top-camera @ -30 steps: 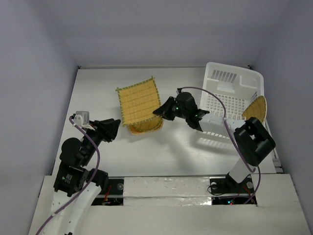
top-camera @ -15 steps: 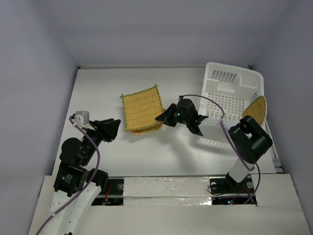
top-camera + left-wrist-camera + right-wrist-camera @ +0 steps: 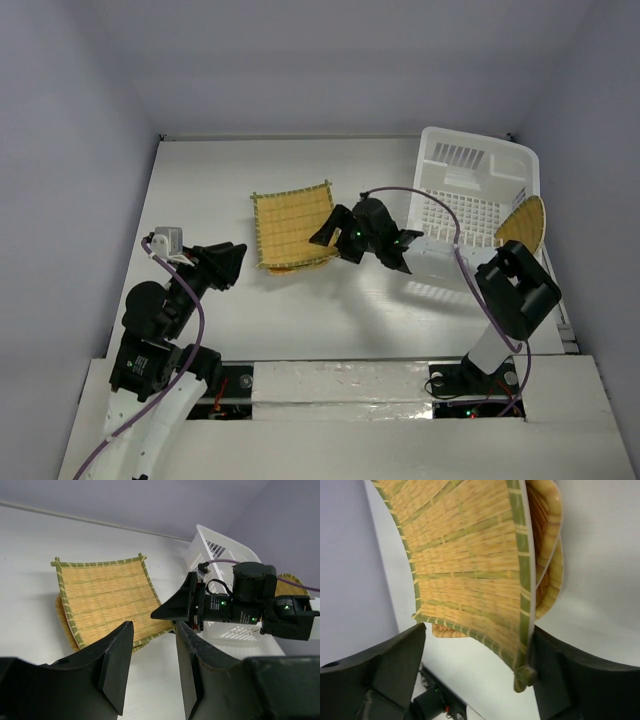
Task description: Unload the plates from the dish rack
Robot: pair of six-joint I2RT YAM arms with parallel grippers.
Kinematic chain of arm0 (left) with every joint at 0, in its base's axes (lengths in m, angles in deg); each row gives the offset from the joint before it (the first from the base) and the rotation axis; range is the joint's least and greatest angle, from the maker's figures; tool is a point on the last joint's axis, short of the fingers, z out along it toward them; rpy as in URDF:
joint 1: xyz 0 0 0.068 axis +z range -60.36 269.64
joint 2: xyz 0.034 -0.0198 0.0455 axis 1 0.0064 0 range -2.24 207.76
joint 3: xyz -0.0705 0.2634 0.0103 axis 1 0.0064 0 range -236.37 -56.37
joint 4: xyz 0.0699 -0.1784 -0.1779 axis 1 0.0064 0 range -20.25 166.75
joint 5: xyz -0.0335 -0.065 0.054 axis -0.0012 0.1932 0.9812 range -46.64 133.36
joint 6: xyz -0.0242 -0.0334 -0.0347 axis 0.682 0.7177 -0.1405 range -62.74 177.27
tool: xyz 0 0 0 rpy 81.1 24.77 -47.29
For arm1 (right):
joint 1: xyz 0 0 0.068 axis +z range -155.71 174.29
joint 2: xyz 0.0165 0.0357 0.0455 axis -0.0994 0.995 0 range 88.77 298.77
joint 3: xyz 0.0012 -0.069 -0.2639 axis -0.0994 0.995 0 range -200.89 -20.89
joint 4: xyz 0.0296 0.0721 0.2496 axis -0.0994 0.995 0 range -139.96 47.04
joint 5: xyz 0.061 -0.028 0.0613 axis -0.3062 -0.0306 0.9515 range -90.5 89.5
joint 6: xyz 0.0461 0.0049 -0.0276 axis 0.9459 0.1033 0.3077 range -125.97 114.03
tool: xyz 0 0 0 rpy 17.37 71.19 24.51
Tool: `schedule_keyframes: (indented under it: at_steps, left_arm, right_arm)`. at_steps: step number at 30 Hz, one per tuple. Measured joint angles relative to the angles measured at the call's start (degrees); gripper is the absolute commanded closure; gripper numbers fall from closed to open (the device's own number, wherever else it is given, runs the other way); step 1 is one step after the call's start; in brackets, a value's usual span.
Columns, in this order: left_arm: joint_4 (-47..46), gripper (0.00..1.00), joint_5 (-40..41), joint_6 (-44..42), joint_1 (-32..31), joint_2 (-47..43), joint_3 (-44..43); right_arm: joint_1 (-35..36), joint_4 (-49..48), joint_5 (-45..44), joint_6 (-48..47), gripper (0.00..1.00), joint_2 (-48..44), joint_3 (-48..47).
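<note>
**Square Woven Plate Lies on the Table, Clear of the Dish Rack**

A square woven plate (image 3: pixel 290 225) with a green-edged rim rests left of centre on the white table (image 3: pixel 200 180), stacked on a rounder orange plate (image 3: pixel 302 266) whose rim shows along its near side. The top plate sits slightly tilted on the one below it. The right gripper (image 3: pixel 322 232) points at the square plate's right edge, its two fingers spread wide. In the right wrist view one finger (image 3: pixel 555 680) sits just beside the plate's near corner, and nothing is clamped between the pair. The white dish rack (image 3: pixel 470 160) stands at the table's far right, well apart from the stack. A fan-shaped plate (image 3: pixel 522 222) stands upright at the rack's right side; whether it is inside or outside the wall cannot be told. The left gripper (image 3: pixel 235 258) hangs over the table near the stack's left side, pointing towards the plates. Its fingers are parted and hold nothing.
</note>
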Motion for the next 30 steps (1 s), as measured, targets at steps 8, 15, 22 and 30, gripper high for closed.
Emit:
schedule_keyframes:
  at_steps: [8,15,22,30]
  left_arm:
    - [0.0,0.64,0.0,0.0,0.0,-0.1,0.0]
    - [0.0,0.64,0.0,0.0,0.0,-0.2,0.0]
    - [0.0,0.64,0.0,0.0,0.0,-0.2,0.0]
    - [0.0,0.64,0.0,0.0,0.0,-0.3,0.0]
  right_arm:
    - [5.3,20.2,-11.3,-8.7,0.01,0.1,-13.3]
    - [7.4,30.0,-17.7,-12.7,0.00,3.0,-17.0]
    - [7.6,36.2,-21.3,-14.4,0.00,3.8,-17.5]
    - [8.0,41.6,-27.3,-15.8,0.71,-6.6,-17.6]
